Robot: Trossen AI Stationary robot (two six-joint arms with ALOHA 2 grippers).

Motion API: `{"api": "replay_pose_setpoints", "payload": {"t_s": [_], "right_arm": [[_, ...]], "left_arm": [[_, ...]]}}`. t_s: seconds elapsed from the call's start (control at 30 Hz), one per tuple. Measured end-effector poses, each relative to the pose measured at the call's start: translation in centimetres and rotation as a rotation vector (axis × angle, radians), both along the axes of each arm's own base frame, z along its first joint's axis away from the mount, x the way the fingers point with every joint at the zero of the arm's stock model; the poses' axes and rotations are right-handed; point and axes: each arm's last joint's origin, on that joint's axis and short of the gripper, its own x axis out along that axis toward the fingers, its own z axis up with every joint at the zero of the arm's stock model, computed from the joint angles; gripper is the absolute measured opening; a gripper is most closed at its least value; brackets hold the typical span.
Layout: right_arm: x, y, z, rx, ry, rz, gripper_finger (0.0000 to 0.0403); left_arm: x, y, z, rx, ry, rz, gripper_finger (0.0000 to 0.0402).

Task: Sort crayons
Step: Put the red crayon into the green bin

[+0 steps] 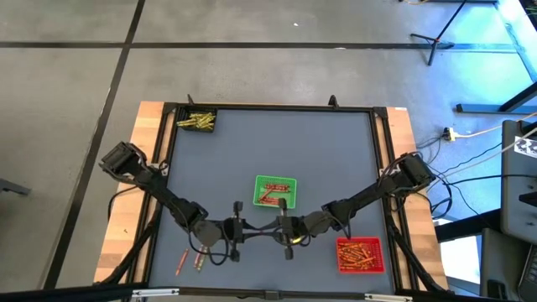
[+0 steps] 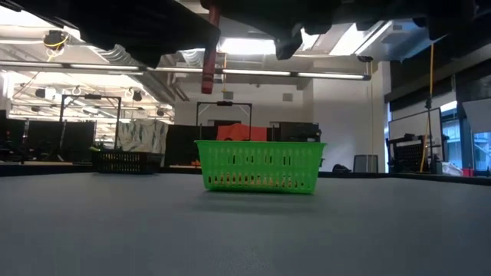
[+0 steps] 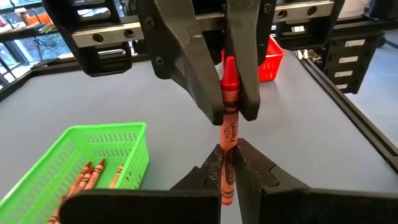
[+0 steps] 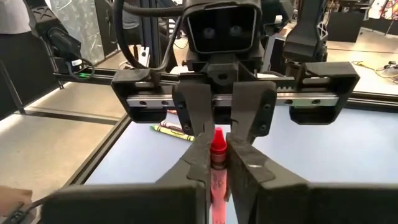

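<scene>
One red crayon [image 3: 229,134] hangs in the air between my two grippers, which meet nose to nose over the table's near middle. My left gripper [image 1: 243,228] is shut on one end of it and my right gripper [image 1: 282,226] is shut on the other. The crayon also shows in the right wrist view [image 4: 217,155]. Just beyond the grippers stands the green tray [image 1: 275,191], with several orange and red crayons [image 3: 93,174] lying in it. More crayons [image 1: 191,262] lie loose on the mat at the near left. My left gripper pinches the crayon's blunt, paper-wrapped end [image 3: 227,180] between its two fingers. The fingers come about level from the table's left and lie across the crayon, which stands about upright between their tips, clear of the table. My right gripper pinches the crayon's pointed end [image 3: 229,87] between its two fingers, coming about level from the table's right, across the crayon. The point [image 3: 229,63] sticks up at the fingertips.
A red tray [image 1: 359,255] full of crayons stands at the near right. A black tray [image 1: 196,122] with yellow crayons sits in the far left corner. The grey mat [image 1: 336,159] has a raised dark frame around it.
</scene>
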Motion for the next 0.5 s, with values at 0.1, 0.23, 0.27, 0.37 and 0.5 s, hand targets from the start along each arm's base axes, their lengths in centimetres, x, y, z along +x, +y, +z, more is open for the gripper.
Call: {"api": "replay_pose_setpoints", "payload": {"t_s": [0.1,0.23,0.27,0.37,0.5], "right_arm": [[0.01,-0.02,0.00,-0.002,0.000,0.003,0.0032],[0.02,-0.04,-0.05,-0.013,0.004,0.006,0.0011],[0.01,-0.04,-0.09,-0.021,0.006,0.008,0.0012],[0.01,-0.09,-0.16,-0.034,0.011,-0.006,0.0023],[-0.31,-0.29,0.34,-0.076,0.039,-0.029,0.0012]], "left_arm": [[0.16,0.24,-0.01,-0.018,0.001,0.008,0.0008],[0.25,0.35,-0.04,-0.021,0.006,-0.003,0.0033],[0.26,0.34,0.00,-0.025,0.004,-0.004,0.0043],[0.25,0.25,0.03,-0.028,0.004,-0.012,0.0074],[-0.14,-0.04,0.32,-0.021,0.002,-0.009,0.0100]]}}
